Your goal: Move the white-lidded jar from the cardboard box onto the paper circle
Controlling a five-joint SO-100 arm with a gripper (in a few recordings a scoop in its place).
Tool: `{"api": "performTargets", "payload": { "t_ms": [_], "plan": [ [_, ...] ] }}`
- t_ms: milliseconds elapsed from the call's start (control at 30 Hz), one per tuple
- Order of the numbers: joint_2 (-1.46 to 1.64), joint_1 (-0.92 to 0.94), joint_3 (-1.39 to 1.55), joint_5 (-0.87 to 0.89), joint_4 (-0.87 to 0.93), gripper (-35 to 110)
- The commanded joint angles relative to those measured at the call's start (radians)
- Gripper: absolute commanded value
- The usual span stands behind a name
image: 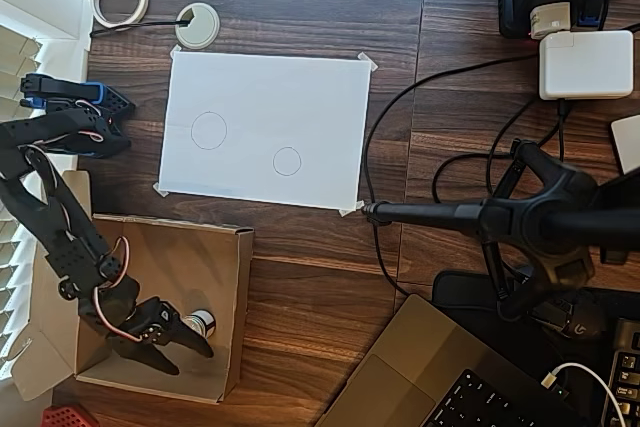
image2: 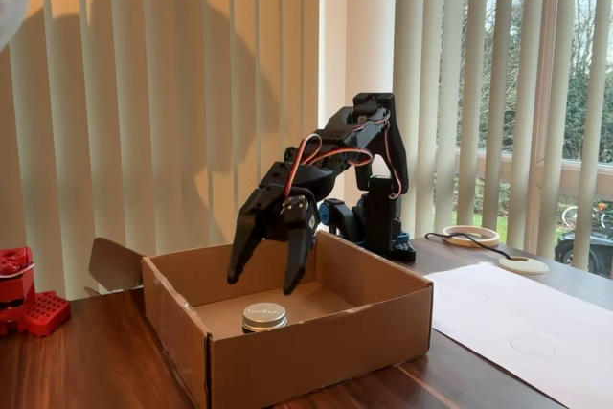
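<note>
Fixed view: your gripper (image2: 270, 284) hangs spread above the jar (image2: 263, 316), which sits inside the box (image2: 316, 347); overhead, the small circle (image: 287, 161) lies well beyond the box.

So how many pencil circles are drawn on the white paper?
2. The larger circle lies toward the left of the paper in the overhead view; the paper circle, smaller, lies right of it, lower.

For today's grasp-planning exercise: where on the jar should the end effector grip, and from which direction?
Grip the jar across its round sides, just under the lid, coming straight down. It stands upright inside the box, whose walls block a sideways approach. The open end effector already hangs above it.
</note>
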Motion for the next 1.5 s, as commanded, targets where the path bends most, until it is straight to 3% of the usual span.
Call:
{"api": "performTargets", "payload": {
  "t_ms": [0,300,1133,1467],
  "plan": [
    [0.048,0.026,-0.009,-0.087,0.003,37],
    [-0.003,0.092,-0.035,-0.244,0.003,41],
    [-0.029,0.06,-0.035,-0.192,0.002,42],
    [-0.011,0.061,0.046,-0.213,0.091,41]
  ]
}}
